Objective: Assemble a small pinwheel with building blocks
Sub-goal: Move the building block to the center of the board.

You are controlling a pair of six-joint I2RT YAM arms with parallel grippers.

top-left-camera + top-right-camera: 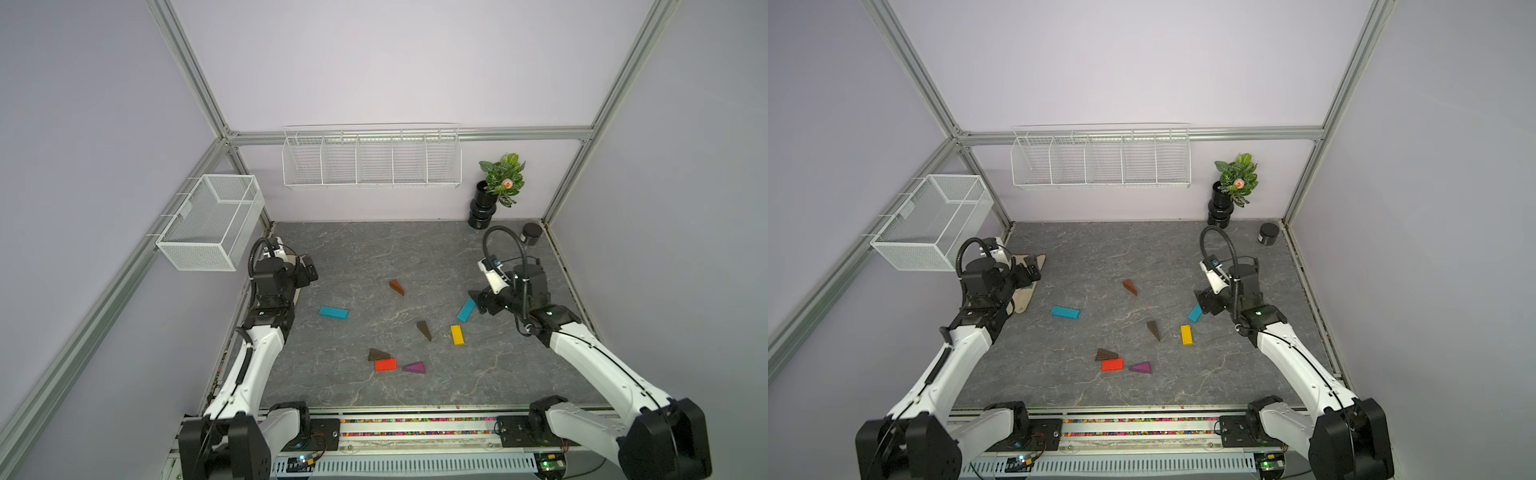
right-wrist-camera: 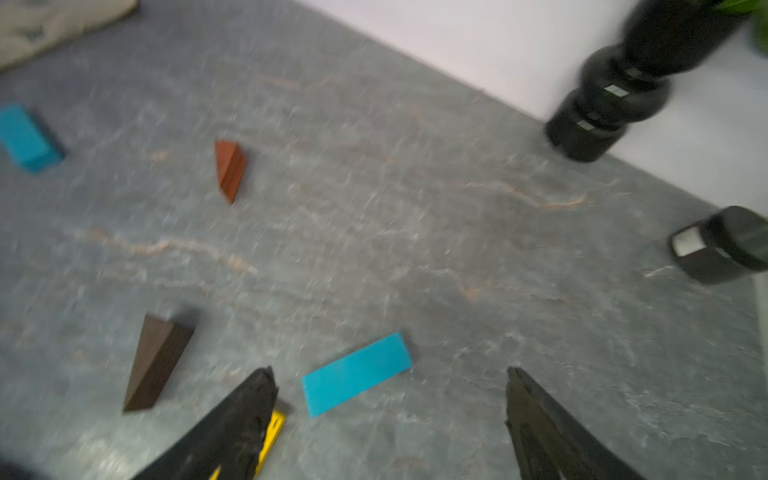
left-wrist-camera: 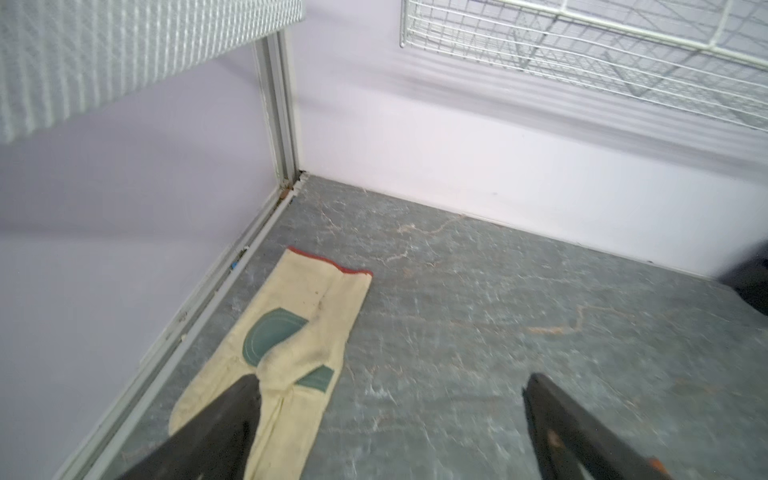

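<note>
No pinwheel shows in any view; the building blocks lie loose on the grey table. In a top view I see a teal bar (image 1: 333, 313), a reddish wedge (image 1: 397, 286), a dark wedge (image 1: 424, 330), a yellow brick (image 1: 457, 334), another dark wedge (image 1: 378, 354) touching a red brick (image 1: 385, 365), and a purple wedge (image 1: 414, 367). My right gripper (image 2: 390, 374) hangs open well above the table near the second teal bar (image 2: 357, 374), with the yellow brick (image 2: 274, 432) beside one finger. My left gripper (image 3: 390, 382) is open and empty at the far left.
A beige glove (image 3: 307, 316) lies under the left gripper by the left wall. A black vase with a plant (image 1: 484, 203) and a black jar (image 1: 532, 233) stand at the back right. Wire baskets (image 1: 370, 162) (image 1: 212, 220) hang on the walls.
</note>
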